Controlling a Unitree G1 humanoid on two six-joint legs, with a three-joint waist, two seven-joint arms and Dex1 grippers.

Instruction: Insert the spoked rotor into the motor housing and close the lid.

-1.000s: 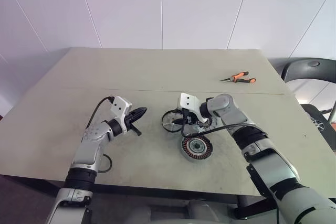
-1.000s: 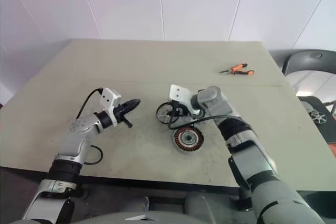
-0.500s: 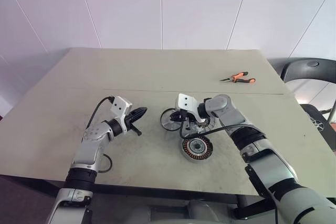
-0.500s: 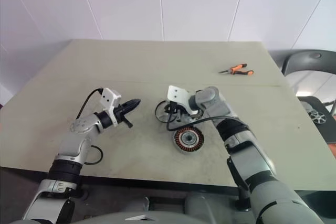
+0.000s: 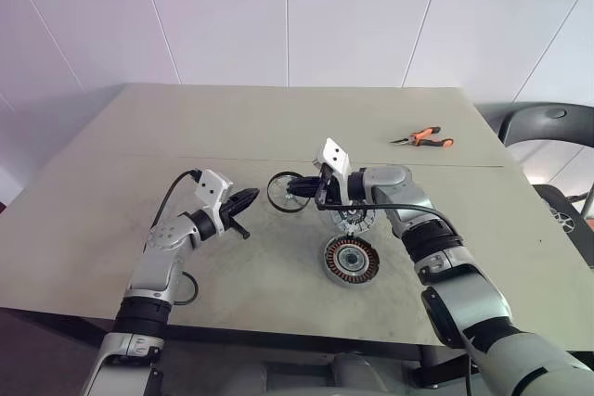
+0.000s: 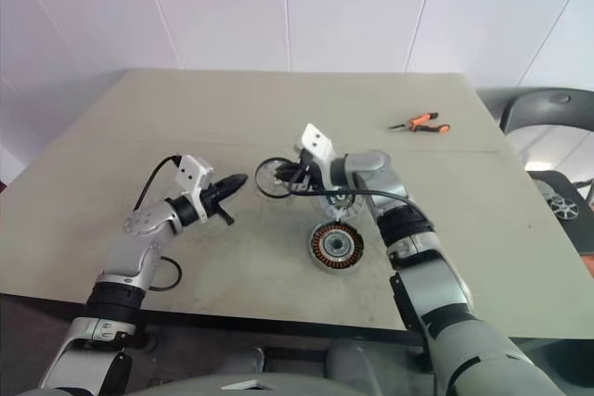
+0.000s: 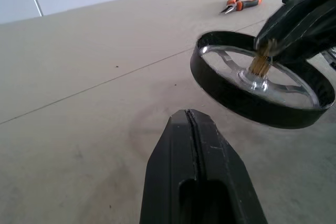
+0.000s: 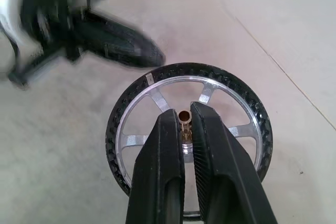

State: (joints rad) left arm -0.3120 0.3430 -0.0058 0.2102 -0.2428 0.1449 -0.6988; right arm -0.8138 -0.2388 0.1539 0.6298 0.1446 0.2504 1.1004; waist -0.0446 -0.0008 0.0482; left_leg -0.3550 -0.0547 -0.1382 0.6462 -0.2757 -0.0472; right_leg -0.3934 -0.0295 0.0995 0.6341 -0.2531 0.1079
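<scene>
The motor housing (image 5: pixel 350 259) sits on the table (image 5: pixel 278 127), closest to the robot, with its copper ring facing up. Just behind the housing lies another round part, partly hidden by the right arm; I think it is the lid (image 5: pixel 354 218), but I cannot be sure.

Up and to the left of the housing, the right gripper (image 8: pixel 185 129) pinches the little brass pin in the middle of the spoked rotor (image 5: pixel 288 192) and holds it off the table. That is a tiny thing to hold. The rotor could wobble, tip or slip out, or go into the housing crooked and get stuck.

Farther left of the housing, the left gripper (image 5: pixel 243 201) is closed tight on nothing.

Far behind the housing lie orange pliers (image 5: pixel 423 138), out of the way.
</scene>
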